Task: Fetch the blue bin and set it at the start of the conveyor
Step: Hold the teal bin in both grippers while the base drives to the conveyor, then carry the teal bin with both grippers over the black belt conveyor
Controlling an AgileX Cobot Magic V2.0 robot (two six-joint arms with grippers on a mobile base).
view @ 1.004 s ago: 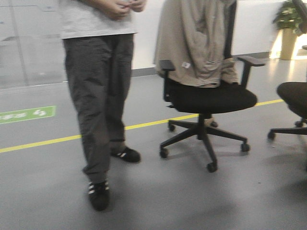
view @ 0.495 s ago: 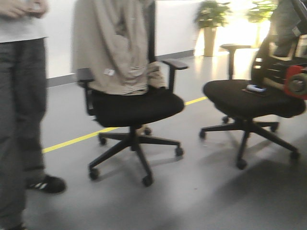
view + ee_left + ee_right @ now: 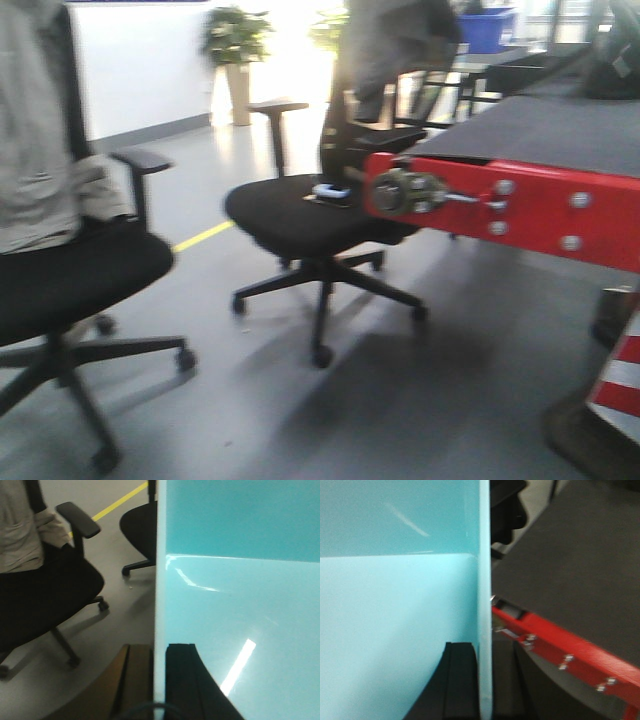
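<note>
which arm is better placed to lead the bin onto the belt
Right, probably. The right end effector clamps the bin wall right beside the red panel and belt. The left end effector clamps the opposite wall, which faces a chair.

floor: glossy grey floor [image 3: 480, 400], yellow line [image 3: 203, 236] running behind the centre swivel chair [image 3: 310, 215] | left of that chair: second black chair [image 3: 70, 280] draped with a beige jacket [image 3: 30, 150] | far behind it: white wall [image 3: 130, 70], potted plant [image 3: 237, 40], strong bright glare | behind-right: blue crate [image 3: 487, 28]
</note>
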